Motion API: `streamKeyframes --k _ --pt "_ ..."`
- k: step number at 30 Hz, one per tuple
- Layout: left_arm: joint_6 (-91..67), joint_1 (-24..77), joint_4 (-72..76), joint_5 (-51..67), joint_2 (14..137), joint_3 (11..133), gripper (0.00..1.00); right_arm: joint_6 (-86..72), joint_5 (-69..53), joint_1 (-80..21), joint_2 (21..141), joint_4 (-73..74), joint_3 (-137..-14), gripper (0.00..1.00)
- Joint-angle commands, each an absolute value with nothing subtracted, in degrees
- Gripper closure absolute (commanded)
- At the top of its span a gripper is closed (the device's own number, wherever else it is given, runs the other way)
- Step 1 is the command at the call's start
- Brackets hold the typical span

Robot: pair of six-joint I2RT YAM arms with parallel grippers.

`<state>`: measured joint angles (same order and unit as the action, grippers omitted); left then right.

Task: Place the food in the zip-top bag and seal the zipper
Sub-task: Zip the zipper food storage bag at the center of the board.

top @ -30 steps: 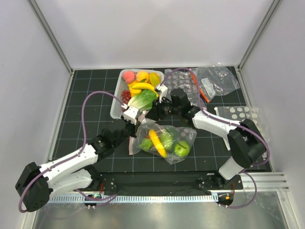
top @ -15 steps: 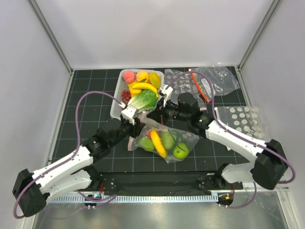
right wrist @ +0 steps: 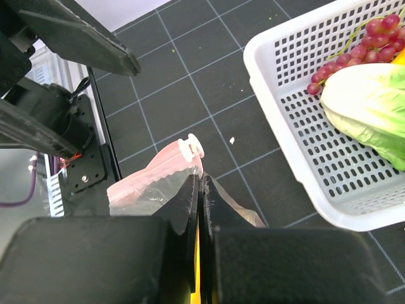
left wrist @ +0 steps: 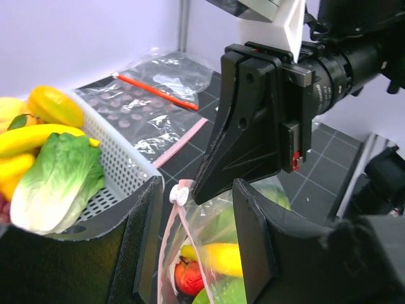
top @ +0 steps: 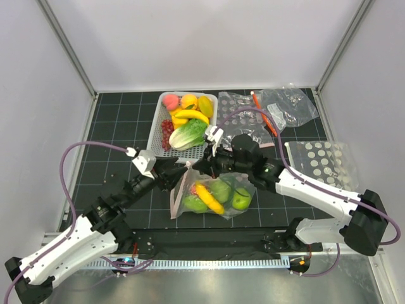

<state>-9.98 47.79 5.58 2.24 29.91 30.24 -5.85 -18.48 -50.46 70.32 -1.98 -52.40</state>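
Note:
The zip-top bag (top: pixel 218 193) lies on the mat holding a yellow banana (top: pixel 207 196), green pieces (top: pixel 240 199) and a red piece (left wrist: pixel 190 278). Its pale pink zipper (top: pixel 178 193) runs down the bag's left edge, with a white slider (left wrist: pixel 179 193) at the far end. My right gripper (top: pixel 197 166) is shut on the bag's film just beside the slider (right wrist: pixel 192 147). My left gripper (left wrist: pixel 196 244) is open, and the zipper strip (left wrist: pixel 166 253) stands between its fingers, ungripped. More food, lettuce (top: pixel 188 134), grapes, bananas, peach and orange, lies in the white mesh basket (top: pixel 155 142).
A clear bag with an orange-red strip (top: pixel 285 107) and dotted sheets (top: pixel 319 155) lie at the back right. The basket's corner (left wrist: pixel 120 168) is close to my left finger. White walls enclose the black gridded mat (top: pixel 114 139).
My left gripper opened and rose. My right gripper closed on the bag's edge by the slider and moved nearer, and the bag shifted slightly.

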Motion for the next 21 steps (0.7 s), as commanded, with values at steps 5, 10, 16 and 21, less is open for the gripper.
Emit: streamKeyframes --k 5,10,16,21 --pt "-8.1 49.1 8.5 9.8 32.3 30.8 0.5 -4.9 -21.5 -50.8 65.0 -3.9 -51.6 0.99" --pt "-8.0 49.1 7.6 8.5 34.3 31.6 0.5 -5.0 -22.9 -50.8 63.6 -4.4 -50.5 0.99" --pt "-7.9 49.2 7.7 8.3 34.7 31.6 0.6 -5.1 -24.6 -50.8 63.2 -4.7 -50.4 0.99" --pt "-7.8 49.2 7.8 8.9 35.5 31.7 0.85 -5.3 -25.3 -50.8 63.1 -4.7 -50.3 0.99"
